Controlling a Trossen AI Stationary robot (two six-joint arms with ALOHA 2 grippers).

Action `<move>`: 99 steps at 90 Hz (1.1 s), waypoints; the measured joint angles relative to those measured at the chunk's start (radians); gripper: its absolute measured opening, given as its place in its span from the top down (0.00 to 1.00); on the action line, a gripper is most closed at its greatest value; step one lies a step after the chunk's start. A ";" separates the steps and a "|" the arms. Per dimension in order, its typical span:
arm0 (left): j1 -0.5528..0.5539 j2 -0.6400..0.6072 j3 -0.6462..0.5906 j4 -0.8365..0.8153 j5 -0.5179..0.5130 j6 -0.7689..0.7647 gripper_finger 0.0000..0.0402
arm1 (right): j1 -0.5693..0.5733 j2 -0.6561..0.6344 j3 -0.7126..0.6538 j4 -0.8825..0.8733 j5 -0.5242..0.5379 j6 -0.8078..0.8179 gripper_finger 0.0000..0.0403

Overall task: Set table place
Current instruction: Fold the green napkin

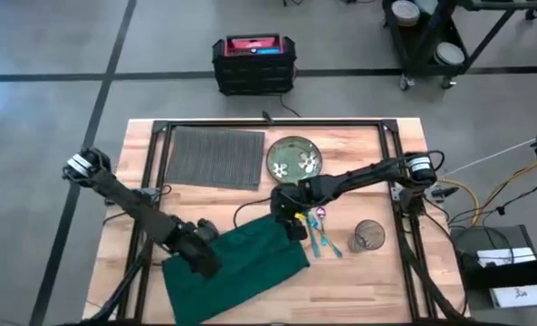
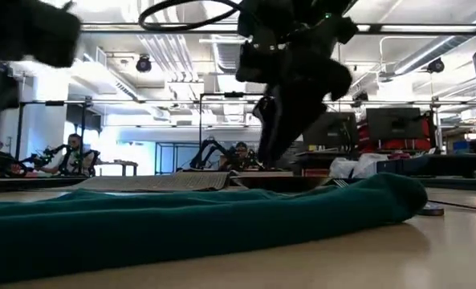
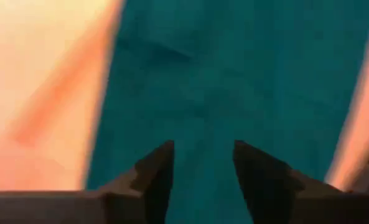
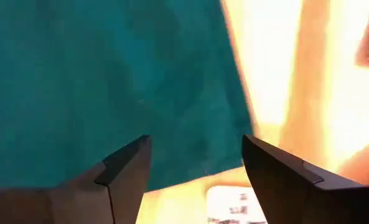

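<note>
A light-wood worktop (image 1: 368,272) holds a dark grey ribbed placemat (image 1: 215,157) at its far left, lying flat. Just right of the placemat sits a green patterned plate (image 1: 294,157). A dark green napkin (image 1: 239,260) lies rumpled at the near centre. The left end effector (image 3: 203,163) hovers over the napkin, fingers parted and empty. The right end effector (image 4: 196,158) hangs over the napkin's far right corner, fingers spread wide, beside blue utensils (image 1: 321,234) and a clear glass (image 1: 369,234).

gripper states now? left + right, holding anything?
Left gripper: open, empty, over the green napkin.
Right gripper: open, empty, over the napkin's edge near the cutlery.
</note>
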 joint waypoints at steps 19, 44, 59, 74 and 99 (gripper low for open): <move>-0.138 0.059 -0.052 0.198 -0.137 -0.035 0.54 | 0.105 0.010 -0.059 0.098 0.000 -0.024 0.45; -0.153 0.178 -0.064 -0.031 -0.100 -0.017 0.64 | 0.110 0.063 -0.125 0.236 0.185 -0.071 0.50; -0.154 0.114 -0.054 -0.191 -0.084 -0.022 0.70 | 0.058 0.052 -0.088 0.129 0.129 -0.010 0.50; -0.153 0.001 -0.017 -0.206 -0.174 -0.005 0.71 | 0.056 0.007 -0.025 0.025 0.015 -0.016 0.47; -0.136 -0.067 -0.014 -0.080 -0.838 0.171 0.67 | 0.105 0.000 0.012 0.103 -0.048 -0.085 0.42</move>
